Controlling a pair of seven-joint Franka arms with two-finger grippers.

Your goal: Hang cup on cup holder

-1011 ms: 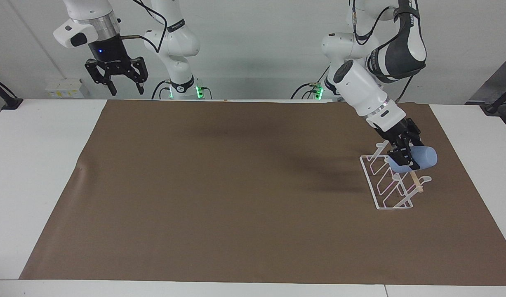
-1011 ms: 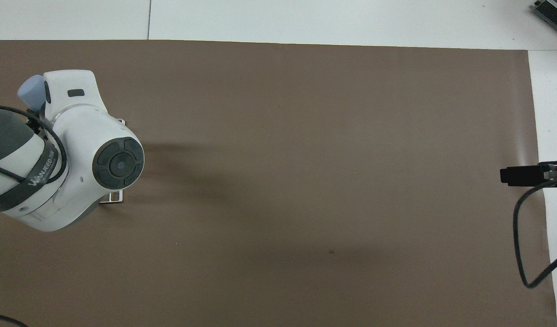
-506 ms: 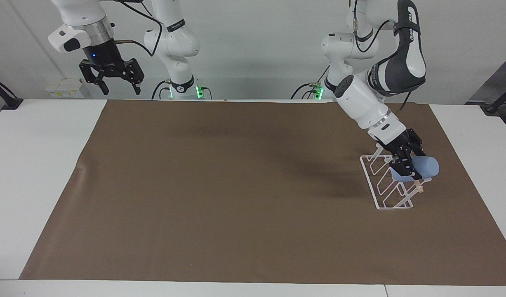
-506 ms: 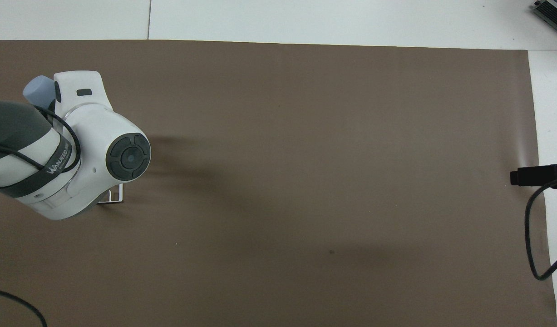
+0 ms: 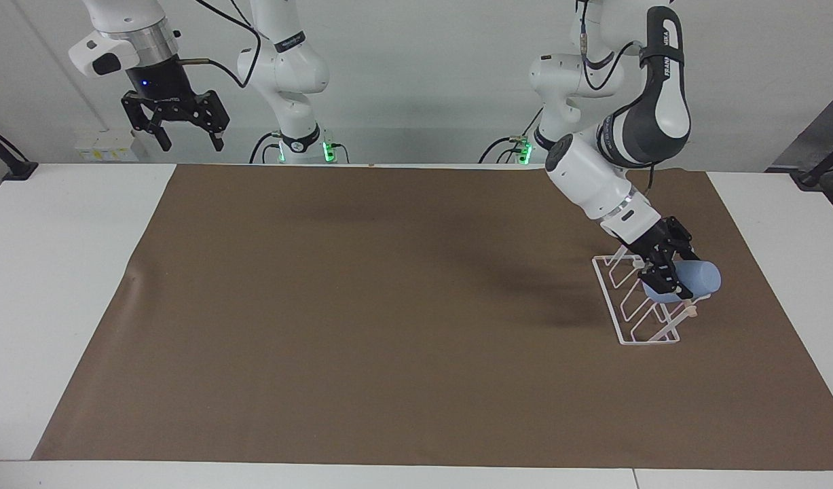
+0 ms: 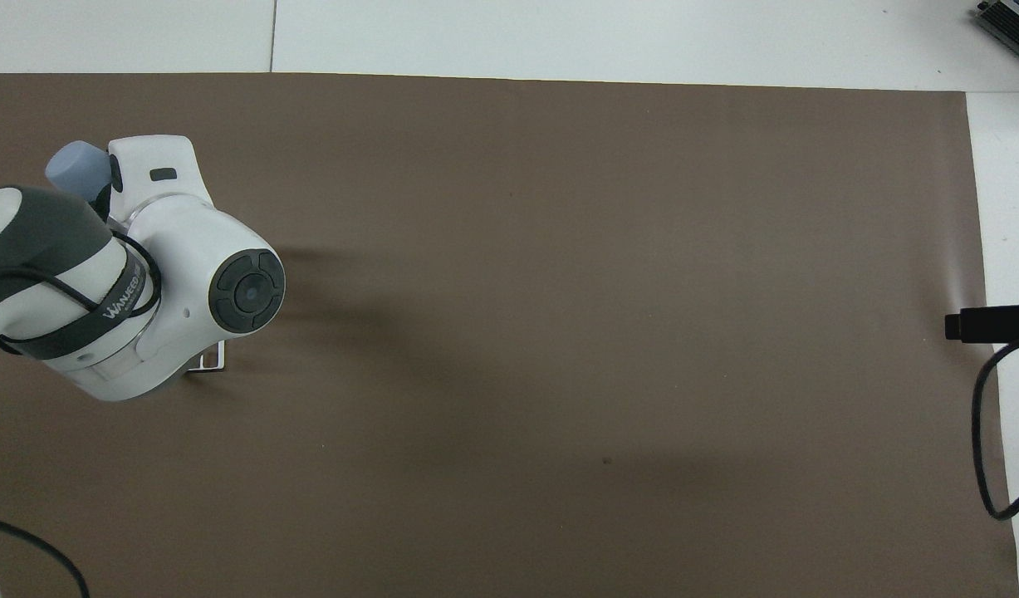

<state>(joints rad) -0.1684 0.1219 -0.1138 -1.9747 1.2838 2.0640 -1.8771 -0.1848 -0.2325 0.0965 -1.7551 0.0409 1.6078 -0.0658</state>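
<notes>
Over the last second the left arm has lowered and tilted its load a little further, so the small light-blue matte plastic tumbler [image 5: 691,280], which a moment ago rode slightly higher over the rack, now lies on its side low against the white wire cup holder with looped prongs and a pale wooden dowel along its top [image 5: 630,309], its closed base pointing toward the left arm's end of the worktop. The left pincer [image 5: 666,275] remains clamped on the tumbler near its rim; whether a prong has entered the mouth cannot be told, since the black fingers cover that end. I judge the hanging step close to done but not released. The right pincer [image 5: 185,132] has drifted slightly outward, spread wide and empty, waiting over the white worktop's [image 5: 83,272] edge at the right arm's end. The tumbler looks smooth, light and slightly tapered, with no handle; the rack is thin, springy-looking wire, standing on a matte brown paper-like mat [image 5: 389,305] with a small ripple at one edge. In the overhead view the arm's wrist hides all but a corner of the rack.
</notes>
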